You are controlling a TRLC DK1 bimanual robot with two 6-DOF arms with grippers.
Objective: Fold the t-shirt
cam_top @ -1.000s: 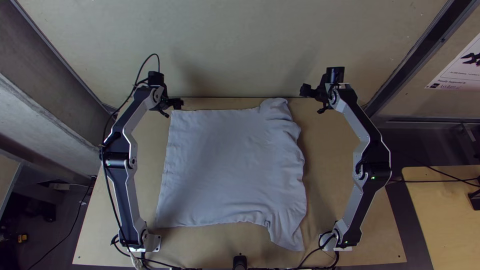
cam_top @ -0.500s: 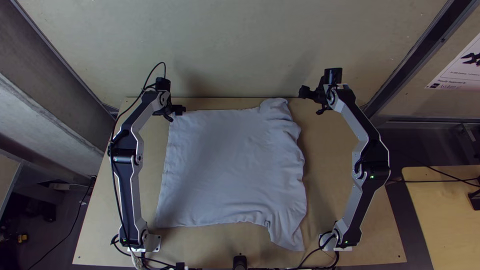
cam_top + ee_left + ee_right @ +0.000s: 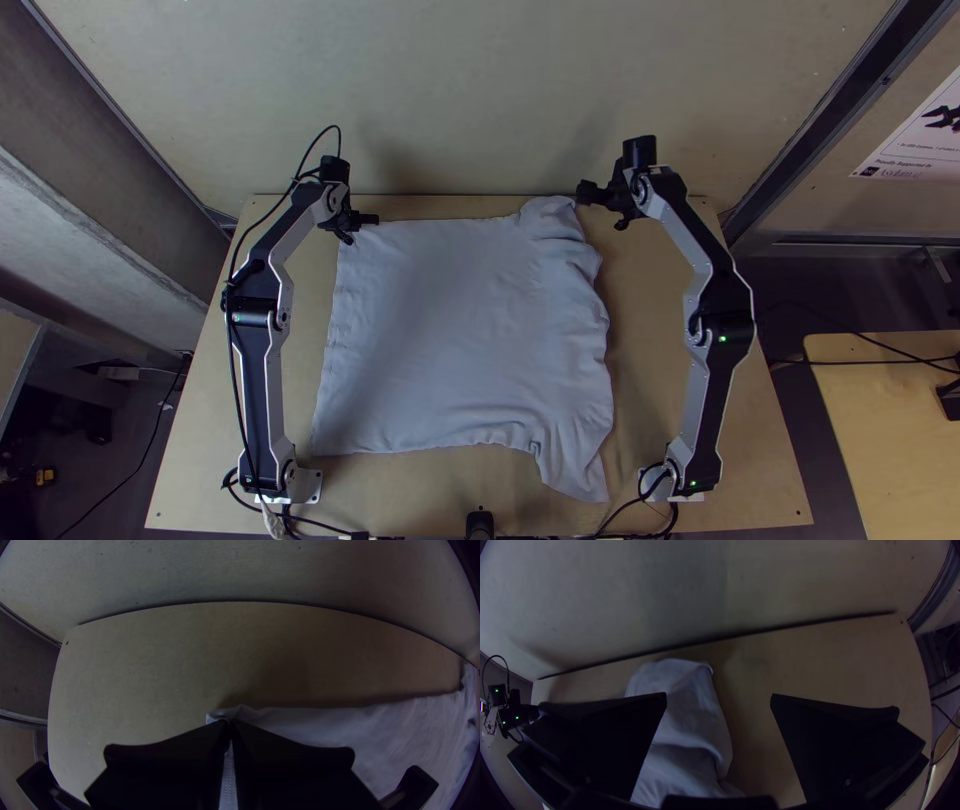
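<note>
On the table [image 3: 400,490] we log the t-shirt [image 3: 450,330] spread centrally, right side bunched, most folding judged still to do; near the table's far edge, the left gripper [image 3: 229,724] clenches a shirt corner, the right gripper [image 3: 719,697] gapes empty.

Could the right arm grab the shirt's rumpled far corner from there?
Probably yes: the right gripper is open close to the shirt's rumpled far corner, and nothing seems to stand between them. It would likely just need to shift over and lower a little.
</note>
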